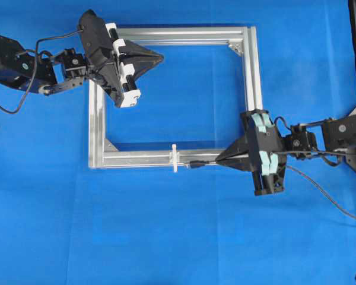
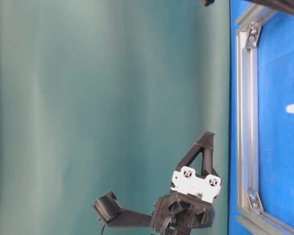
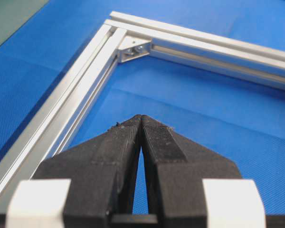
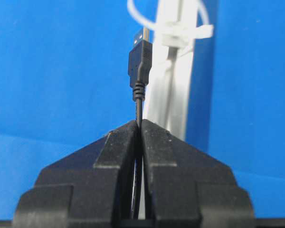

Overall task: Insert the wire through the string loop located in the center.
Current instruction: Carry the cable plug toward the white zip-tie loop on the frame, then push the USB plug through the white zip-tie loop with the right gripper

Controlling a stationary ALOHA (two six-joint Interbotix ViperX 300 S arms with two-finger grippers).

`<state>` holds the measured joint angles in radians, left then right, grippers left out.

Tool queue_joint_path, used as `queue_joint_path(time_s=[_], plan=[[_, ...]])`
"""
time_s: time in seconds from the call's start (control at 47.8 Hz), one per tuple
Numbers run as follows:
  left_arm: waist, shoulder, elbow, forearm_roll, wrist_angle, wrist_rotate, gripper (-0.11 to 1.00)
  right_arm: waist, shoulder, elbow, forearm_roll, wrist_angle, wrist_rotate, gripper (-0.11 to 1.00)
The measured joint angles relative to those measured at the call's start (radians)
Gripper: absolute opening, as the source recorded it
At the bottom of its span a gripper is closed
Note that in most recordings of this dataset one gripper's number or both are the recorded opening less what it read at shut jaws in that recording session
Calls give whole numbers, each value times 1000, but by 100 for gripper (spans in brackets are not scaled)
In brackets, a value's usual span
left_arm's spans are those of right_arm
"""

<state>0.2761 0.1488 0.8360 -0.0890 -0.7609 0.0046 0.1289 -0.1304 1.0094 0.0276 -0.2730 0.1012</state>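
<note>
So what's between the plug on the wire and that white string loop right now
Nothing but a short bare stretch of the frame bar. In the overhead view the wire, held in the right gripper, stops just right of the string loop.

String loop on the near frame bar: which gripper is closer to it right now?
Right. The right gripper sits just right of the string loop, holding the wire. The left gripper is across the frame.
</note>
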Motion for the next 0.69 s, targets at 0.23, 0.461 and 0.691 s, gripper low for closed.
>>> queue_joint_path(time_s=[0.23, 0.461, 0.691], plan=[[0, 0, 0, 0, 2, 2, 0, -18, 0, 5, 0, -21, 0, -3], [0, 0, 2, 0, 0, 0, 0, -18, 0, 6, 0, -25, 0, -3], [0, 0, 2, 0, 2, 0, 0, -18, 0, 6, 0, -25, 0, -3]])
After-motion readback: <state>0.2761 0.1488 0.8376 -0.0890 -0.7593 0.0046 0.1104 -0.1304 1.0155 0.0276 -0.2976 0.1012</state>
